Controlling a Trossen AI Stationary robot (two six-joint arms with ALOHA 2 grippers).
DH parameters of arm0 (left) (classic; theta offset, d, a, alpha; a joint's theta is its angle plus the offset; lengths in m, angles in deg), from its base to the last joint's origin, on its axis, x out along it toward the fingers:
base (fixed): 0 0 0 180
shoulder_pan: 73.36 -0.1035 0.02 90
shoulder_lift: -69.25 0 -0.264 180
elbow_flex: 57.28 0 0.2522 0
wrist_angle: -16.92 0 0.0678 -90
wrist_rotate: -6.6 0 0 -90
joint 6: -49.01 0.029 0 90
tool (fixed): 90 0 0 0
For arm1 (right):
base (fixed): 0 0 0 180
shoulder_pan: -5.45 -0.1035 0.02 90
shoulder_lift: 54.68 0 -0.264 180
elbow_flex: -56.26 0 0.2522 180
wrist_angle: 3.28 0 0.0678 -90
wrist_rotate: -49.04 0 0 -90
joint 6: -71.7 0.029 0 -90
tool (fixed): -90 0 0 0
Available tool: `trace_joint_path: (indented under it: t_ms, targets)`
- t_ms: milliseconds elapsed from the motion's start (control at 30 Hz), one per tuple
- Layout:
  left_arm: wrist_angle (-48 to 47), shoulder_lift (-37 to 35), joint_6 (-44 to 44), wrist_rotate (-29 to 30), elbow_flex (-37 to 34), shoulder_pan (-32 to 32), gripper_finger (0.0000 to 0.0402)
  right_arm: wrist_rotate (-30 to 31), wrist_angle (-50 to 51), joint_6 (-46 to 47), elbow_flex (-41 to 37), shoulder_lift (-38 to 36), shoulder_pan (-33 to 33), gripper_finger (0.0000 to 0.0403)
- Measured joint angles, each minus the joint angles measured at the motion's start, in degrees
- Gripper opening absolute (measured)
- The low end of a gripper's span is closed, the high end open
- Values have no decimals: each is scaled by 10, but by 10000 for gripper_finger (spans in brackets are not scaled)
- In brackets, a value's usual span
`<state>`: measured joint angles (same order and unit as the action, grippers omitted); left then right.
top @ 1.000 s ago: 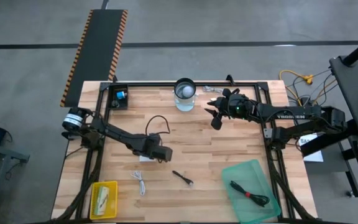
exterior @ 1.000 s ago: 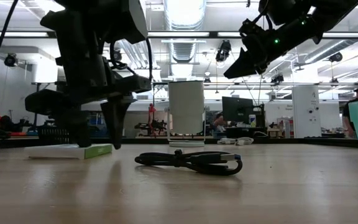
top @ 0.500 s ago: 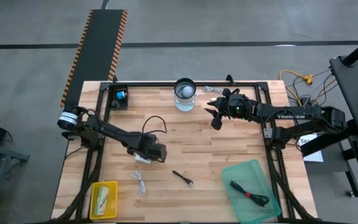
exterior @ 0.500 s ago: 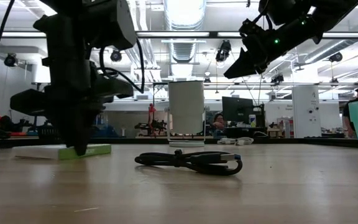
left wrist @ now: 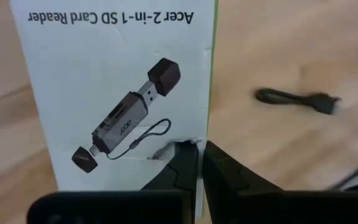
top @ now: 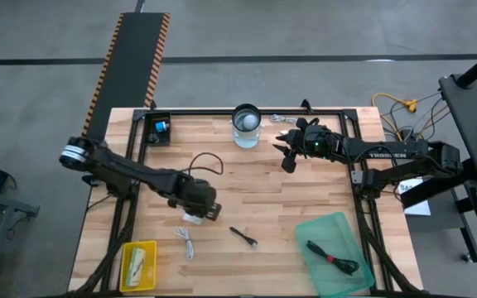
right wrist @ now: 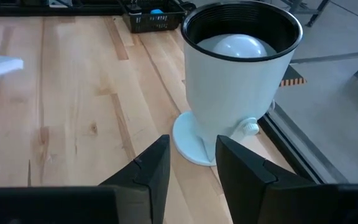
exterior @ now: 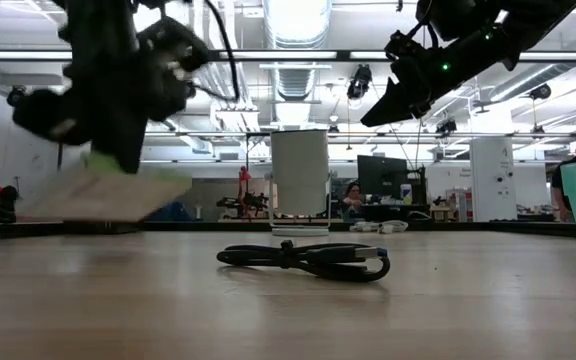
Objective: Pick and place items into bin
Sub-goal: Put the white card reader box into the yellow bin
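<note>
My left gripper (top: 195, 209) is shut on a white printed packet (left wrist: 117, 81) with a green edge, which pictures a card reader. The packet is held above the table's middle left and shows tilted in the low view (exterior: 103, 195). My right gripper (top: 286, 159) hovers open and empty at the far right, beside a white round jar with a dark rim (right wrist: 238, 81). A green bin (top: 338, 236) at the near right holds a black cable with a red middle (top: 331, 259). A short white cable (top: 187, 242) and a small black cable (top: 243, 236) lie on the table. My left gripper pinches the packet between its two fingers at its green-edged long side (left wrist: 207, 134), near one end. The fingers (left wrist: 182, 168) come from above and cover the exact spot. The packet is lifted clear of the table and tilted, its free end lower (exterior: 48, 205).
A yellow tray (top: 137, 265) with another packet sits at the near left corner. A small black box (top: 157, 128) stands at the far left. A bundled pale cable lies beside the jar. The small black cable lies between the held packet and the bin.
My left gripper has gone down onto the packet lying on the table, taken hold of it and risen, shifting a little toward the table's left edge. The packet, flat on the table before, now hangs tilted and clear of the wood.
</note>
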<state>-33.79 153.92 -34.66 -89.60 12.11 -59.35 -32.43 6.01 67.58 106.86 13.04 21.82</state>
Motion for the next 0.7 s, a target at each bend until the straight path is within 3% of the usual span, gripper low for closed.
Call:
trace_joint_path:
  t_ms: [233,433,567,700]
  targets:
    - [0,-85,-9,11,48,38,0,0,0,0,0,0,0,117]
    - [2,-129,-15,77,76,121,0,0,1,7,0,0,0,109]
    - [-1,-131,-85,136,79,186,0,0,2,7,0,0,0,110]
    - [-36,-126,-217,148,74,246,0,0,1,7,0,0,0,111]
